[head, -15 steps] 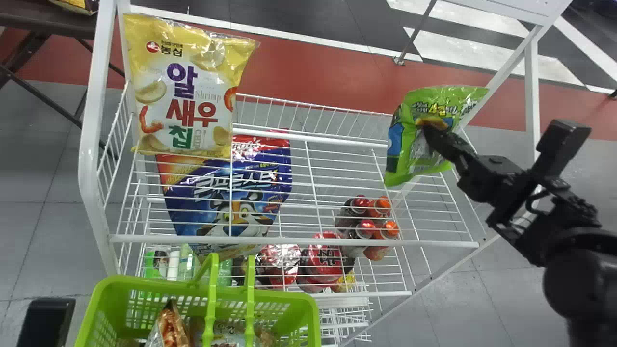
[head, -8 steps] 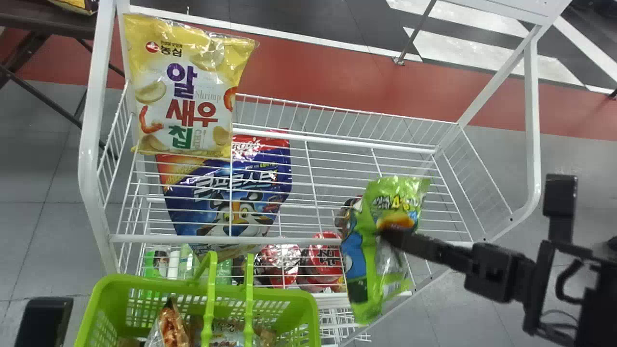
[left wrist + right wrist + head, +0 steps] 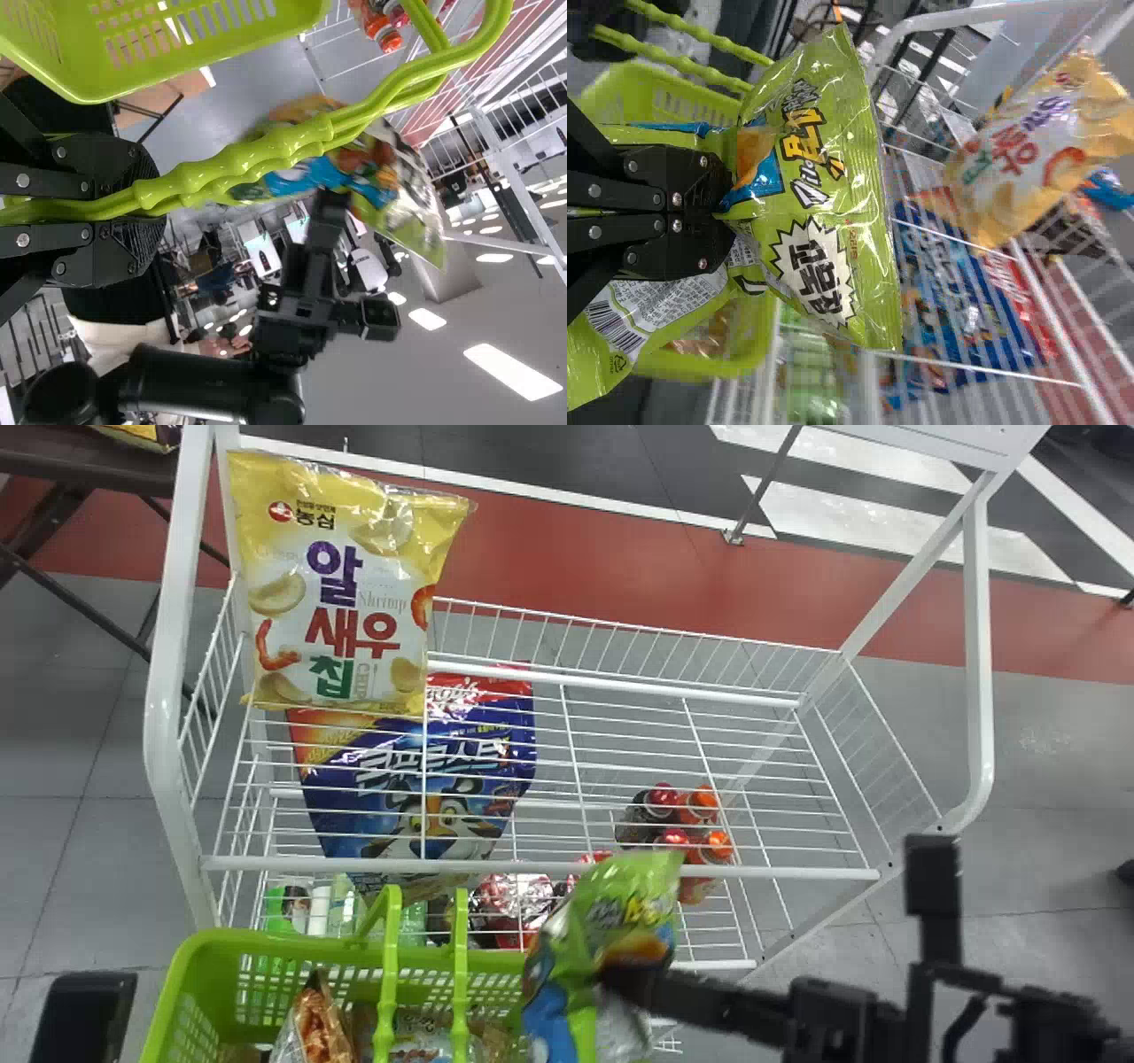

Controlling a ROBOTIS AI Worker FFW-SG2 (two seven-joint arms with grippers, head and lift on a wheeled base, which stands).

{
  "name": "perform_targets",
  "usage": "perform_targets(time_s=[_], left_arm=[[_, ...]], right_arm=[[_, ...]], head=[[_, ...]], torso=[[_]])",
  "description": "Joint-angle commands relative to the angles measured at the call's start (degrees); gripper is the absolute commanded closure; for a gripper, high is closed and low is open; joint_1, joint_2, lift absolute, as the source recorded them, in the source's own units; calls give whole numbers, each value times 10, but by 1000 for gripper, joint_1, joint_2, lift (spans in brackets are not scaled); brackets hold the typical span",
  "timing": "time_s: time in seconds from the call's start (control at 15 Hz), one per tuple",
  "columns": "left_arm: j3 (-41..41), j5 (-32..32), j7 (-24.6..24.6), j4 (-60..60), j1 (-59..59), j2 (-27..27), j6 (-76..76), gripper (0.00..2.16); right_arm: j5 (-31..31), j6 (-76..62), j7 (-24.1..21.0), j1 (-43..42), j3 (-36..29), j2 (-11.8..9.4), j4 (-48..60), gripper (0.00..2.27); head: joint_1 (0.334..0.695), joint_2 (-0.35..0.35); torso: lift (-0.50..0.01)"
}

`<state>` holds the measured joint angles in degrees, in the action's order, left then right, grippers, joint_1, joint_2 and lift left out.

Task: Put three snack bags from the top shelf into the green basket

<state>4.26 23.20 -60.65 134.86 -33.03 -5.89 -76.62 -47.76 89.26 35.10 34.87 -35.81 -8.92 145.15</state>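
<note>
Right arm [image 3: 824, 1014]: swinging down and leftward from the rack's right end since the earlier frames, we are seeing, its gripper [image 3: 620, 981] clamping the green snack bag [image 3: 595, 921], now overlapping the basket's right rim in our head view.
Wire rack [image 3: 766, 872]: standing before us.
Green basket [image 3: 204, 941]: sitting at the rack's near left, we are noting, its handles [image 3: 387, 965] being gripped by the left gripper [image 3: 146, 205].
Yellow snack bag [image 3: 341, 593]: resting at the top shelf's left end.
Blue bag [image 3: 425, 779]: lying beneath the wires.
Two snack packs [image 3: 310, 1027]: lying inside the basket.
Capped bottles [image 3: 700, 806]: standing below, we are observing.
</note>
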Motion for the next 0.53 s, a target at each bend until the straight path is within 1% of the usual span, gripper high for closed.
perform_targets(time_s=[0.0,0.2,0.4,0.47], left_arm=[[1,0,0,1,-2,1,0,1706],[6,0,-2,3,-4,2,0,1706],[6,0,-3,8,-10,2,2,1706],[6,-1,-3,10,-11,2,2,1710]], right_arm=[[32,8,0,15,61,2,-17,2162],[65,8,-6,17,123,2,-60,2162],[107,8,-18,6,160,-1,-114,2159],[110,8,-27,-2,162,-5,-130,2148]], head=[[695,-350],[695,-350],[695,-350],[695,-350]], torso=[[-47],[-47],[-47],[-47]])
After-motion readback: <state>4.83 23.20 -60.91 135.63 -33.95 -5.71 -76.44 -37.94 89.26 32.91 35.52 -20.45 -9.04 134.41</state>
